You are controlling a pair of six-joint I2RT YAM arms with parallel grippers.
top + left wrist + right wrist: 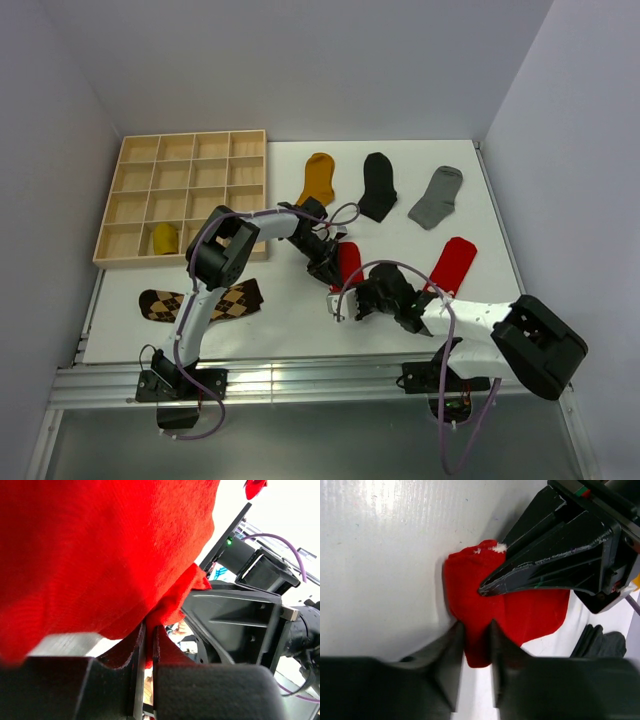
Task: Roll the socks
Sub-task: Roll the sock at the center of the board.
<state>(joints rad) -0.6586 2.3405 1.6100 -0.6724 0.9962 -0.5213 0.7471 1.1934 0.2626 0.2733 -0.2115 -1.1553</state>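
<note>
left arm [222, 250] folded at the elbow, reaching right over the table [290, 318], left gripper [148, 635] jaws pinching the red sock [520, 610], right arm [480, 322] low, reaching left, right gripper [476, 632] jaws nipping the sock's near fold

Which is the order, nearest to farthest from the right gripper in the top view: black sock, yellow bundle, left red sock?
1. Left red sock, at the right gripper.
2. Black sock, beyond it, centre.
3. Yellow bundle, in the left tray.
</note>
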